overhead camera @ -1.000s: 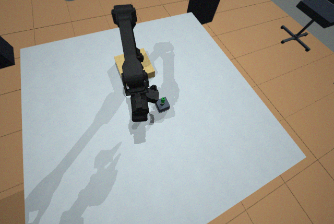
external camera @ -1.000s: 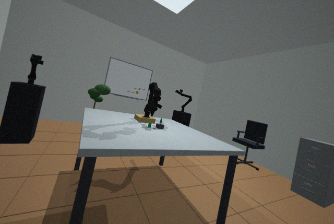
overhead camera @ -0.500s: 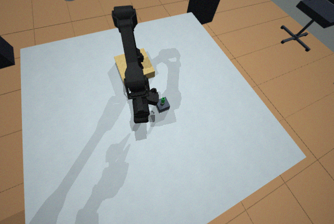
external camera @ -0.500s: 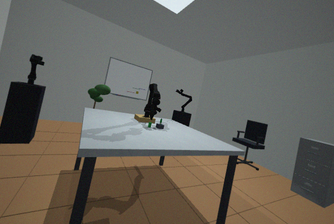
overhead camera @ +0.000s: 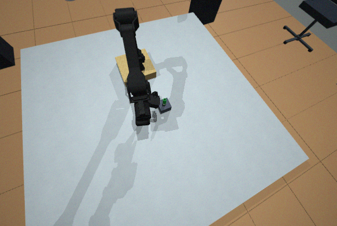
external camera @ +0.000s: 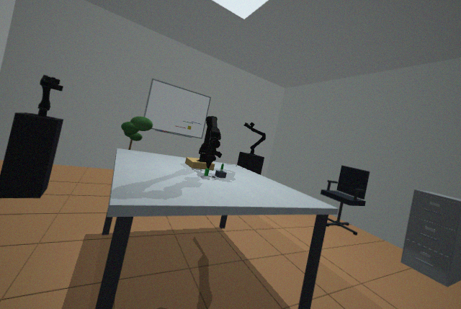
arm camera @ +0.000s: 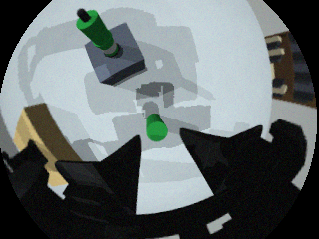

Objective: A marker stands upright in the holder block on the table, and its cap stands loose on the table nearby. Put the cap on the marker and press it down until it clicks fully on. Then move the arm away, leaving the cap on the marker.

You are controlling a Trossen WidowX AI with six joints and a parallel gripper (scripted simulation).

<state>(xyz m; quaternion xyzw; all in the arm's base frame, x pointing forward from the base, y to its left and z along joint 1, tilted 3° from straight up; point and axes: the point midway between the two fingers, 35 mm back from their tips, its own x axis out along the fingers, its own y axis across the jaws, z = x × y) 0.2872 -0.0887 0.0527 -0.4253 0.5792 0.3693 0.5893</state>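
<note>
The green marker (overhead camera: pixel 164 100) (external camera: pixel 222 167) (arm camera: pixel 97 34) stands upright in the dark grey holder block (overhead camera: pixel 166 109) (external camera: pixel 220 174) (arm camera: pixel 129 56), its dark tip uncovered and pointing up. The loose green cap (external camera: pixel 206 172) (arm camera: pixel 156 124) stands upright on the table, to the left of the holder in the exterior view. My gripper (external camera: pixel 208 166) (arm camera: pixel 159 134) is open and points down just above the cap. The cap shows between and beyond the two fingertips in the wrist view, with a gap on each side. In the top view the arm hides the cap and fingertips.
The arm (overhead camera: pixel 132 55) stands on a yellow wooden block (overhead camera: pixel 150 68) (external camera: pixel 192 162) (arm camera: pixel 35 130) on the pale table (overhead camera: pixel 217 136) (external camera: pixel 260 194). The holder with the upright marker is close beside the gripper. A chair (overhead camera: pixel 318 8) (external camera: pixel 344 195) stands off the table.
</note>
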